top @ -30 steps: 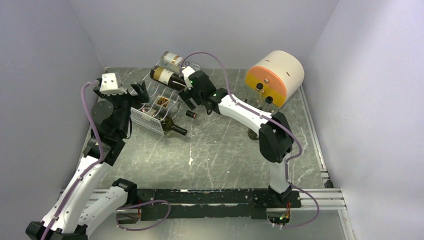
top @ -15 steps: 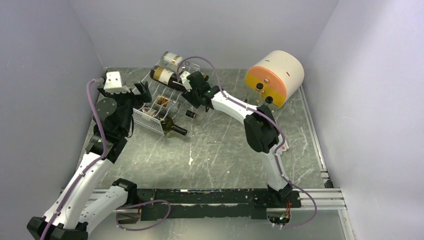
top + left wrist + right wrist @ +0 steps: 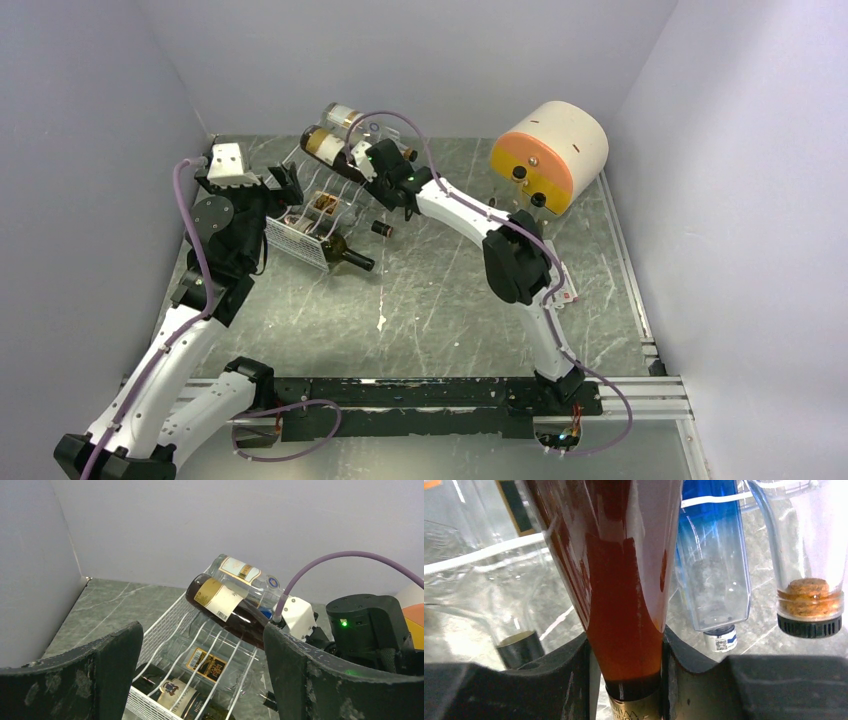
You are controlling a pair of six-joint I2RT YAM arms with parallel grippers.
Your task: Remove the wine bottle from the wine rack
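While right jaws pinch wine bottle (image 3: 624, 605) neck on wine rack (image 3: 295, 240) top edge, left jaws gape empty.

wine bottle (image 3: 624, 605): glossy brown glass | wine rack (image 3: 295, 240): white-coated wire

Atop the wine rack (image 3: 296, 238), the wine bottle (image 3: 323, 148); second bottle (image 3: 343, 116) behind.
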